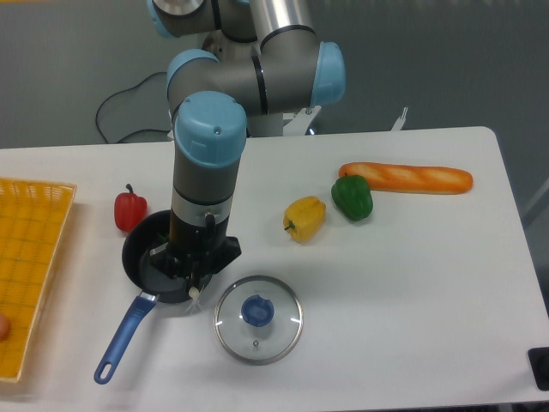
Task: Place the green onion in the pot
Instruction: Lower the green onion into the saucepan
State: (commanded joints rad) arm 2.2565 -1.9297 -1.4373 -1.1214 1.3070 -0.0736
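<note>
The pot is a small dark saucepan at the table's left front, with its blue handle pointing toward the front edge. My gripper hangs well above the pot's right half, pointing down, and is shut on the green onion. Only the onion's white bulb end shows, poking out below the fingers over the pot's front right rim. The green leaves are mostly hidden behind the gripper body.
A round glass lid with a blue knob lies just right of the pot. A red pepper sits behind the pot. A yellow pepper, a green pepper and a bread loaf lie to the right. A yellow basket stands at the left edge.
</note>
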